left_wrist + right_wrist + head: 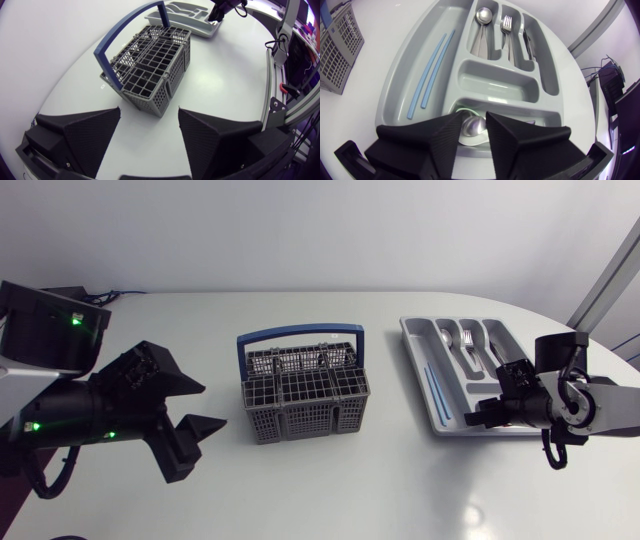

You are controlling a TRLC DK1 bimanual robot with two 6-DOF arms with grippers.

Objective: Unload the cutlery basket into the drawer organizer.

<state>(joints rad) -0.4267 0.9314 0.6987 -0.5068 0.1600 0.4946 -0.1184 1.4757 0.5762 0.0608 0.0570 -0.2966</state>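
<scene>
If the spoon (471, 127) had been released askew, it could have been left propped on a divider of the drawer organizer (500, 82) rather than lying flat. It appears to be lying below the narrowly parted fingers of the right gripper (474, 120), with its bowl in the end compartment. The left gripper (210, 406) is held with its fingers spread wide, and the cutlery basket (305, 395) stands ahead of them on the surface.

a white table (330, 490) with a rounded far edge carries two things: a grey cutlery basket (305, 395) with a blue handle stands near its middle, and a grey drawer organizer (418, 345) lies flat well apart from it, near the curved right-hand edge
</scene>
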